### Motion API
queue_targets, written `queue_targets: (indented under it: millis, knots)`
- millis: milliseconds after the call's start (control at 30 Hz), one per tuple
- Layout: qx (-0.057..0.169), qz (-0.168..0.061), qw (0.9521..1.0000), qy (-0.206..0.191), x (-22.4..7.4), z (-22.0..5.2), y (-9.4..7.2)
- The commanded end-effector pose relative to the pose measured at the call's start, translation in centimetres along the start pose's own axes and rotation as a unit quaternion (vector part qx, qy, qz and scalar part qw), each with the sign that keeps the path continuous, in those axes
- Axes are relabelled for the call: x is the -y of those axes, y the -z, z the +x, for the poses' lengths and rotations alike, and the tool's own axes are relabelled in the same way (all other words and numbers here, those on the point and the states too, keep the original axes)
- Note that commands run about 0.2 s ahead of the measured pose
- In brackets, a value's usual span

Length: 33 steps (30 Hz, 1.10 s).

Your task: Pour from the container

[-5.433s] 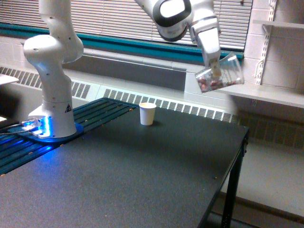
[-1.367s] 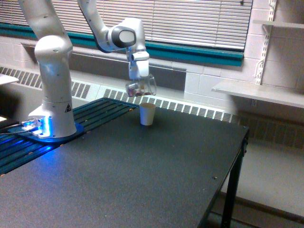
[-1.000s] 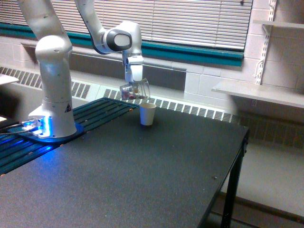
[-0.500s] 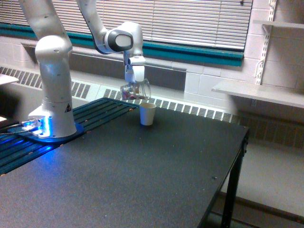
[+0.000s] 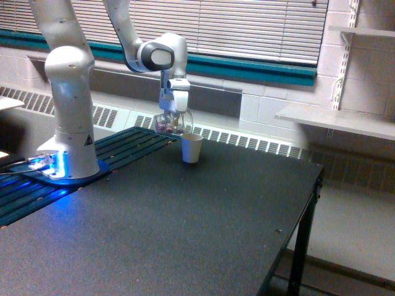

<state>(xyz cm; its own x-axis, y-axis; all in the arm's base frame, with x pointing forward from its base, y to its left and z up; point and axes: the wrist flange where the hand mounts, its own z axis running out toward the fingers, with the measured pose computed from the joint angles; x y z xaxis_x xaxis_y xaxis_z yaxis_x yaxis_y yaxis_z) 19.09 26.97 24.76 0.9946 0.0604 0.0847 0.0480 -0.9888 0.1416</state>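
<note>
Our hand is clamped on the clear cup, hanging just above and left of the paper cup. Tipping from here, we judge, could scatter bits onto the surface.

Clear container being carried from upper right of the frame down to centre left, being held by the gripper just above and left of the white paper cup, being tipped differently than before

White paper cup on black table
</note>
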Motion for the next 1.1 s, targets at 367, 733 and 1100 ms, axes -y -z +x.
queue_targets:
  millis: [367, 733, 1100]
  knots:
    - [0.010, -0.023, 0.9990, 0.036, -1.2, 2.1, 0.2]
    - [0.030, -0.027, 0.9972, 0.063, -0.2, 1.3, -0.2]
    - [0.030, -0.039, 0.9962, 0.071, -0.6, 2.7, 0.2]
